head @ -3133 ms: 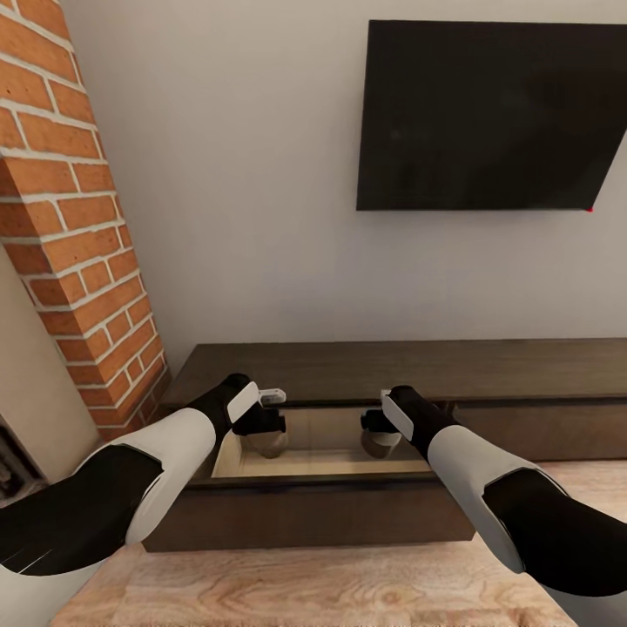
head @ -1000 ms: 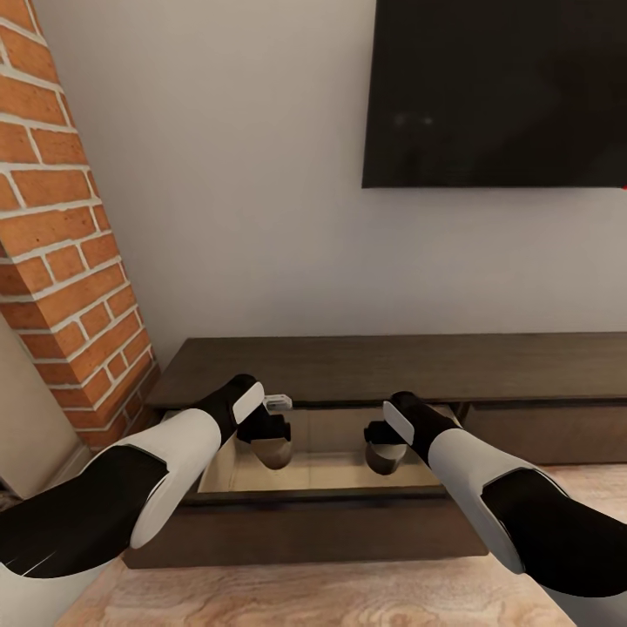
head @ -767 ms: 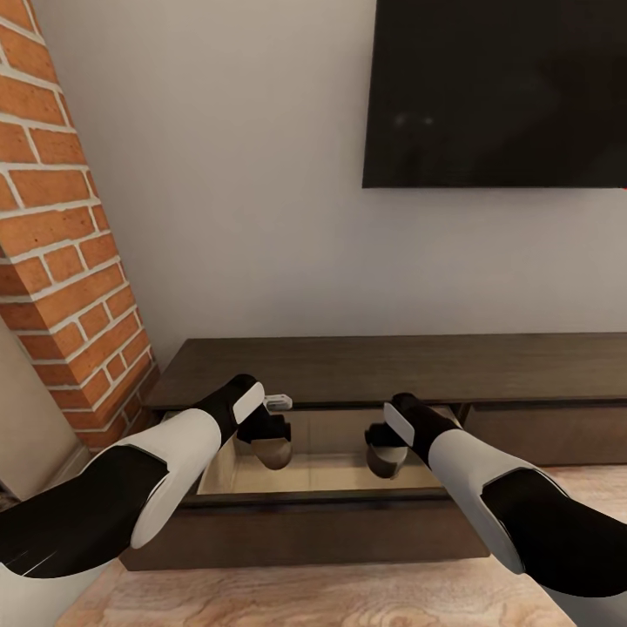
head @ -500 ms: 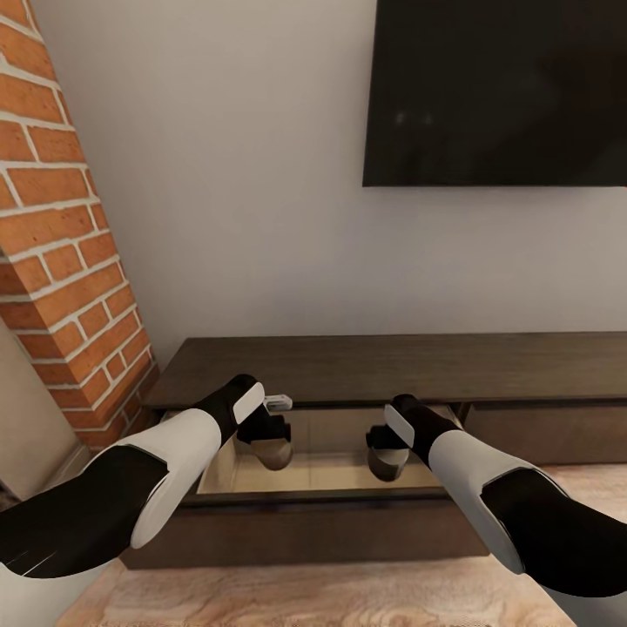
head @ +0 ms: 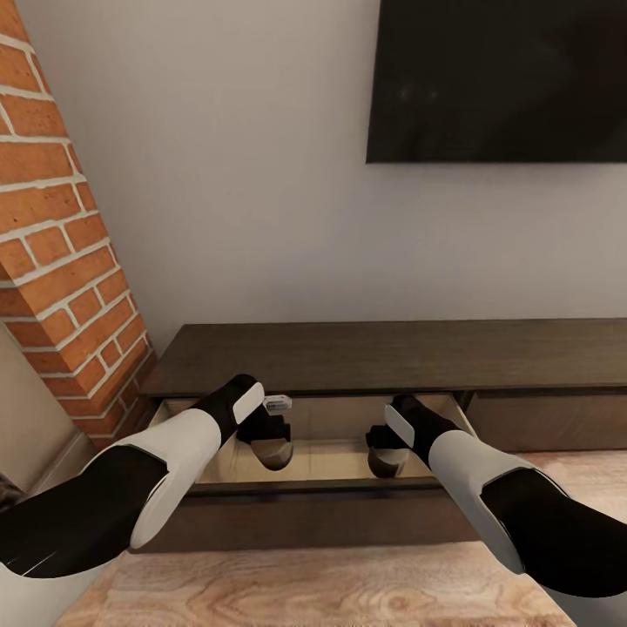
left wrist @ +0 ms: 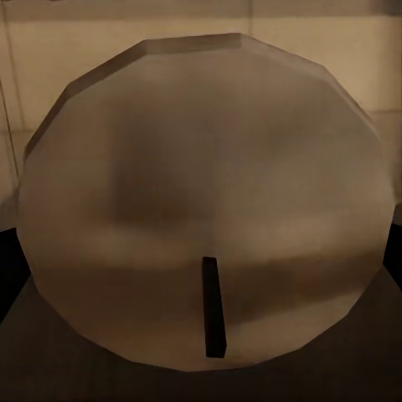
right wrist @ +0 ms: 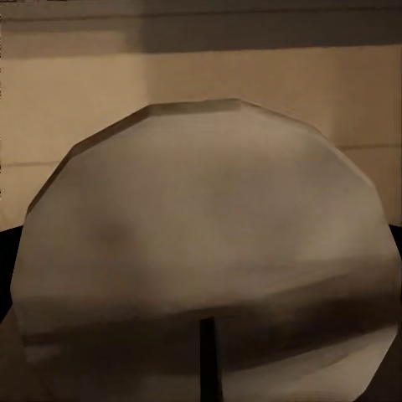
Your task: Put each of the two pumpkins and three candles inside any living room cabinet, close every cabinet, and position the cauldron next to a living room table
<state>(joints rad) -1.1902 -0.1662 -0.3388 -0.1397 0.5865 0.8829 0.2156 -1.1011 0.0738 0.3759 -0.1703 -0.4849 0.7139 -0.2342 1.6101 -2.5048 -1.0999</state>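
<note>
Shifted since the earlier head pictures: the whole view, now nearer and lower, so the camera has moved; both arms keep their pose over the open drawer (head: 313, 466).

Cabinet (head: 383, 353): long, low, dark-brown unit against the pale wall. Its left drawer is pulled out, pale wood showing inside; the drawer front to the right of it is shut.

Left gripper (head: 272, 448): hangs inside the open drawer, toward the cabinet's left end, clamped on the left candle (head: 273, 454), a squat grey-olive cylinder. In the left wrist view that candle's flat top (left wrist: 205, 201) shows with its dark wick.

Right gripper (head: 385, 457): inside the same drawer, right of the left gripper, clamped on the right candle (head: 386, 461). The right wrist view shows its top (right wrist: 205, 251) and wick against the pale drawer wall.

Whether either candle touches the drawer floor cannot be told.

Surroundings: black television (head: 496, 78) on the wall above the cabinet; brick column (head: 61, 261) left of the cabinet; light wooden floor (head: 348, 592) in front of the cabinet.
</note>
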